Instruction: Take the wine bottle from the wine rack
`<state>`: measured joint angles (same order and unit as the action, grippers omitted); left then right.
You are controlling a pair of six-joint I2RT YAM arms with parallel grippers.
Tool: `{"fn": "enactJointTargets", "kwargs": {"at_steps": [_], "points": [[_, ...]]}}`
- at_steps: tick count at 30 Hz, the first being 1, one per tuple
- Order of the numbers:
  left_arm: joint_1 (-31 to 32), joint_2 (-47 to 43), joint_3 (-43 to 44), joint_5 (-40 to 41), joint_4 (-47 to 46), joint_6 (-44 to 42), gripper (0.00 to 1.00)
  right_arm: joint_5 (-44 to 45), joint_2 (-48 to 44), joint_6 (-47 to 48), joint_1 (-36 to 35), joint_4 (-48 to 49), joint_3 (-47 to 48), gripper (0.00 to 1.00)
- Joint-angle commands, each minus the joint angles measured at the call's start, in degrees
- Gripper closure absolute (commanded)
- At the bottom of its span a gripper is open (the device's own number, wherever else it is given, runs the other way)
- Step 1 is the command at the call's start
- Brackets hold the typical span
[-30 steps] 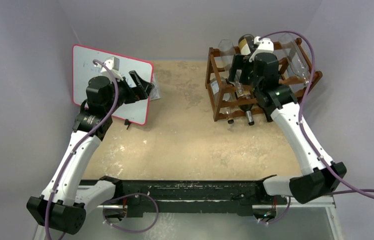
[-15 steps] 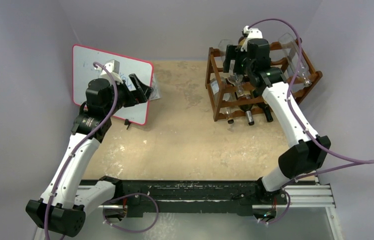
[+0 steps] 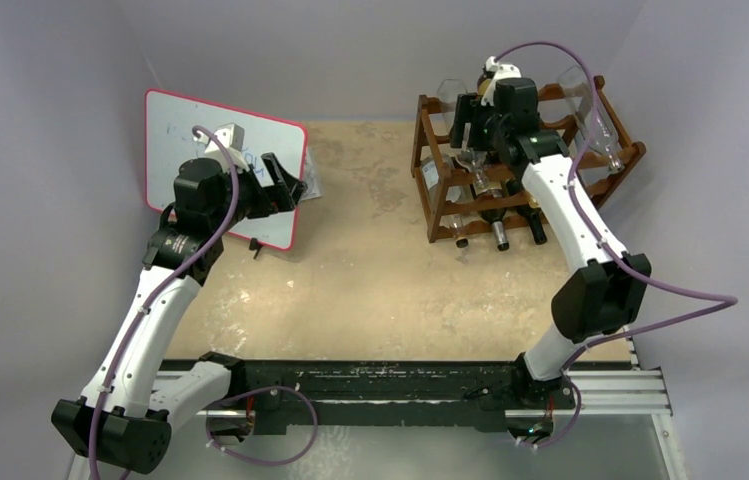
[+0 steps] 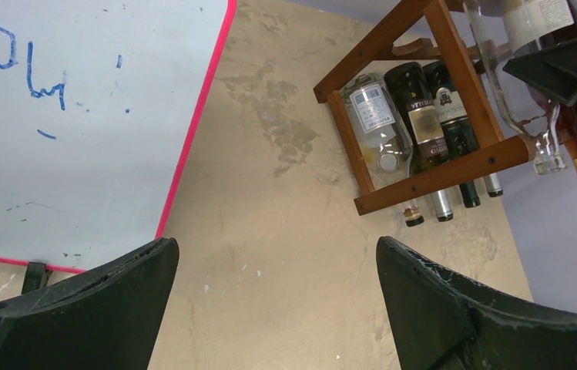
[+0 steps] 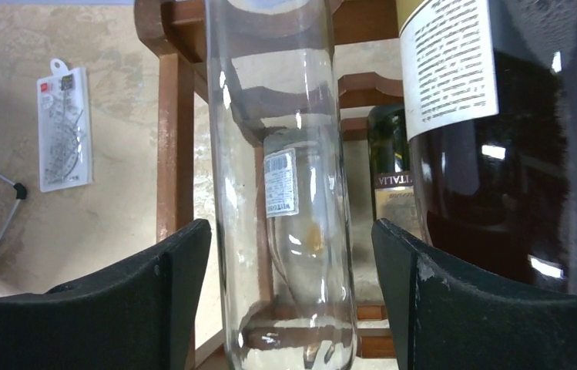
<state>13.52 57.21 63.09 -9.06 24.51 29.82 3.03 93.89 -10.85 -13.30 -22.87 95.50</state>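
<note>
**Close evenly on the clear bottle, then lift it out of its cradle**

The right gripper (image 5: 289, 231) stands with its jaws apart, one finger (image 5: 169, 301) on each side of the clear wine bottle (image 5: 281, 92). The bottle lies on the top tier of the wine rack (image 5: 168, 139). The wrist view shows a thin gap on both sides of the glass, so nothing is held yet. I judge the step in hand to be closing on the bottle's body.

The two gaps look about even, which is good, since the pads should meet the glass together. If one lands first, the bottle may roll in its scallop. Smooth round glass is likely to slip, so the grip should be fully seated before any lift.

Just outside the right-hand finger lies a dark labelled bottle (image 5: 501, 193), very near. That finger has little room, and any sideways correction should go away from it.

Beyond the fingertips the rack's wavy rails cradle the bottle. It probably has to rise straight out of the scallop before it is drawn away. Below the gripper a second clear bottle (image 5: 300, 223) rests on a lower tier, where a dropped bottle would strike.

Far to the gripper's left, across the table (image 5: 92, 231), the left gripper (image 4: 276, 243) hovers near the whiteboard (image 4: 77, 116). It is wide open, holds nothing, and is well apart from the rack.
</note>
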Motion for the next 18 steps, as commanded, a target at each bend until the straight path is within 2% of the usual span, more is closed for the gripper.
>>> {"fn": "enactJointTargets", "kwargs": {"at_steps": [1,10,14,18], "points": [[-0.2,-0.4,1.9,-0.6,0.1,-2.2,0.0,-2.9,0.8,0.8,0.5,1.4,2.2,0.22],[-0.3,-0.3,2.1,-0.6,0.6,-2.1,0.0,-4.9,2.9,1.5,0.9,2.2,3.0,0.27],[-0.2,0.0,2.1,-0.7,0.6,-2.0,0.0,-5.0,2.8,1.7,1.0,2.3,2.9,0.35],[-0.3,0.6,2.0,-0.7,0.6,-1.5,0.0,-5.3,1.5,1.6,1.0,3.1,2.3,0.47]]}}
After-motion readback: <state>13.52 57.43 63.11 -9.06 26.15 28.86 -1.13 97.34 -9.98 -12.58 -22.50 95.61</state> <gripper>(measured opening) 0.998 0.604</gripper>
